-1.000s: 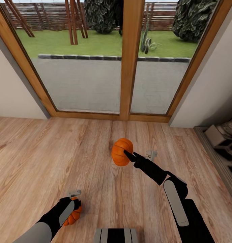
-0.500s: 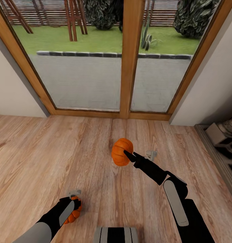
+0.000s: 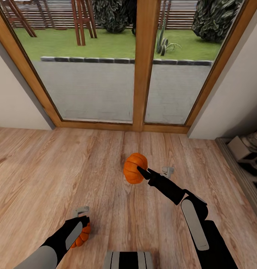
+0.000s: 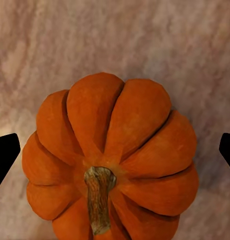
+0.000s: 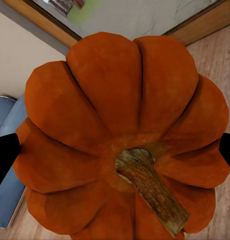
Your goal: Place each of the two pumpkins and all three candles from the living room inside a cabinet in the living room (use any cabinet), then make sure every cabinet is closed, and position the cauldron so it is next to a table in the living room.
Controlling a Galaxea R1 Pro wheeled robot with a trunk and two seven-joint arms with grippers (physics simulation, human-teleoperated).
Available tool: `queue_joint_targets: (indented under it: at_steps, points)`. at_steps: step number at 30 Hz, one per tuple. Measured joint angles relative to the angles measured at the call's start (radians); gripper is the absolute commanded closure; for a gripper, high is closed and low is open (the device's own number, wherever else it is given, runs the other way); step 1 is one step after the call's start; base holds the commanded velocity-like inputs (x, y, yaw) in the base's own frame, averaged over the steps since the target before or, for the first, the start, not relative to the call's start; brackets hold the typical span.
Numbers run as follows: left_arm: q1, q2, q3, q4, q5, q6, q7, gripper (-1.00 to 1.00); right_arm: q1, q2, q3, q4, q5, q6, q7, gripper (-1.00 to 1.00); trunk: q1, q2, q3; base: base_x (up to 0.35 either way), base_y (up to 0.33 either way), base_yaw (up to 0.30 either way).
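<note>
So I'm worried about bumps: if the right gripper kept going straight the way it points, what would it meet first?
Its own load: the right gripper is shut on a pumpkin. Beyond that, probably the glass door, though depth is unclear.

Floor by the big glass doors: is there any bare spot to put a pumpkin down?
Yes. The wooden floor lies bare from the glass doors' frame back to the arms, widest between the left wall and the right gripper's pumpkin. It is crowded only at the far right, where the fireplace edges in.

Wooden plank floor (image 3: 50, 168); nothing visibly resting on it.
</note>
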Motion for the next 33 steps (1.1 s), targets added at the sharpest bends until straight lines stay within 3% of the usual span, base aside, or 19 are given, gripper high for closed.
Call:
queue_joint_targets:
  at_steps: [11, 15, 22, 27, 33]
  points:
    - [0.000, 0.000, 0.000, 0.001, 0.000, -0.001, -0.001, -1.00, 0.000, 0.000, 0.000, 0.000, 0.000, 0.000, 0.001, 1.00, 0.000, 0.000, 0.000, 0.000, 0.000, 0.000]
    - [0.000, 0.000, -0.001, 0.001, 0.000, 0.000, -0.003, -1.00, 0.000, 0.000, 0.000, 0.000, 0.002, 0.000, 0.001, 1.00, 0.002, -0.001, -0.015, 0.000, 0.000, 0.000]
    - [0.000, 0.000, 0.000, 0.002, 0.001, 0.000, -0.003, -1.00, 0.000, 0.000, 0.000, 0.000, 0.000, 0.000, 0.001, 1.00, 0.002, -0.001, -0.015, 0.000, 0.000, 0.000]
    - [0.000, 0.000, -0.001, 0.003, 0.002, 0.001, -0.004, -1.00, 0.000, 0.000, 0.000, 0.000, 0.002, 0.000, 0.001, 1.00, 0.004, -0.002, -0.035, 0.000, 0.000, 0.000]
    - [0.000, 0.000, 0.000, 0.004, 0.002, 0.003, -0.005, -1.00, 0.000, 0.000, 0.000, 0.000, 0.001, 0.000, 0.001, 1.00, 0.005, -0.002, -0.039, 0.000, 0.000, 0.000]
